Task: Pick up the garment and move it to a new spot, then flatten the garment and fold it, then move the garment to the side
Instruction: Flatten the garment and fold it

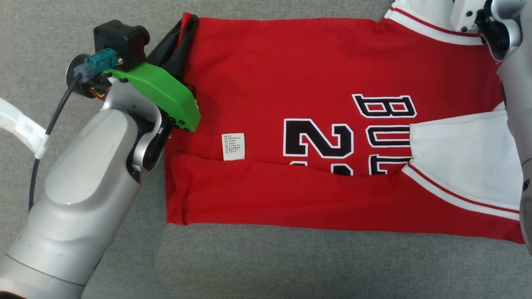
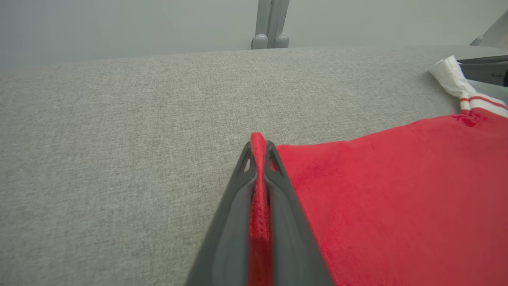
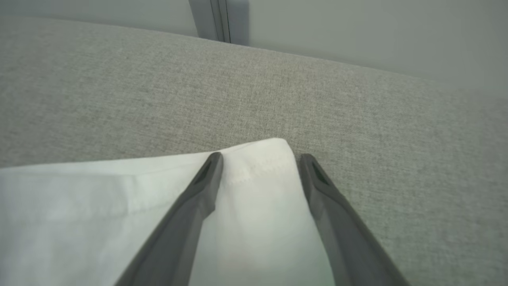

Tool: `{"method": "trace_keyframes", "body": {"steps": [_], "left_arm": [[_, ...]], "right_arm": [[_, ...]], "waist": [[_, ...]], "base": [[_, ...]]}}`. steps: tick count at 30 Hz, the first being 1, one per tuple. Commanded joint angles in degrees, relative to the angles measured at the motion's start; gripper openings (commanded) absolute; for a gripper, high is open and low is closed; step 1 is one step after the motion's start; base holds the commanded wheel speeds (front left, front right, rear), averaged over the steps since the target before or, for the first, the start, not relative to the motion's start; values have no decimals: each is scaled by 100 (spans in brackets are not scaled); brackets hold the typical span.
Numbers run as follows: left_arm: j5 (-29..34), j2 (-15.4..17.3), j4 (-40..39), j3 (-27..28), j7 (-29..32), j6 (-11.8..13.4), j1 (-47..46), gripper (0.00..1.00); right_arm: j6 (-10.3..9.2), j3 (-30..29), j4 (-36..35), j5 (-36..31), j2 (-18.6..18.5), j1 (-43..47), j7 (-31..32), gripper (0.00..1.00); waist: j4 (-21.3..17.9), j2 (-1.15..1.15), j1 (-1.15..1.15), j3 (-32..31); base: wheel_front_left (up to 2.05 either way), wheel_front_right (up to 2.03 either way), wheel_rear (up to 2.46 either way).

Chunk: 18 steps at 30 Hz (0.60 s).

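The left gripper point(image 2: 258, 149) pinches a corner of the flat red jersey point(image 1: 291, 74), and the right gripper point(image 3: 260, 156) stands wide over its white sleeve point(image 3: 79, 198).

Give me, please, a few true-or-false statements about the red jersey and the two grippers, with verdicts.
1. The left gripper has its fingers shut on a corner of the red cloth jersey. True.
2. The right gripper is clamped on the white sleeve. False: its fingers stand open, with the sleeve's corner between them.
3. The jersey lies on a grey woven fabric surface. True.
4. The small white rectangular care label sits on the sleeve. False: it sits on red cloth, beside the black number.
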Motion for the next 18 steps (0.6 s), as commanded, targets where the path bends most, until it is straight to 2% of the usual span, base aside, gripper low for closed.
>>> {"method": "trace_keyframes", "body": {"steps": [1,2,3,4,10,18], "left_arm": [[45,42,16,9,-3,8,-95,0],[40,52,19,13,0,12,-100,0],[35,64,21,18,-6,13,-102,0],[34,80,26,23,-21,11,-106,0],[-36,129,158,78,-100,-17,-137,0],[-210,256,409,160,-240,-238,13,0]], "right_arm": [[0,57,223,-70,73,141,9,49],[0,77,299,-84,84,125,-33,20],[0,109,349,-101,86,114,-71,7],[0,130,392,-125,88,100,-163,0],[-4,55,504,-142,152,-71,-876,0],[-4,247,591,184,359,36,-1707,0]], "waist": [[-26,0,0,-3],[-42,0,0,-9],[-57,0,0,-17],[-76,0,0,-27],[-203,0,0,-143],[-486,0,0,-600]], "base": [[0,0,0],[0,0,0],[0,0,0],[0,0,0],[0,0,0],[0,0,0]]}}
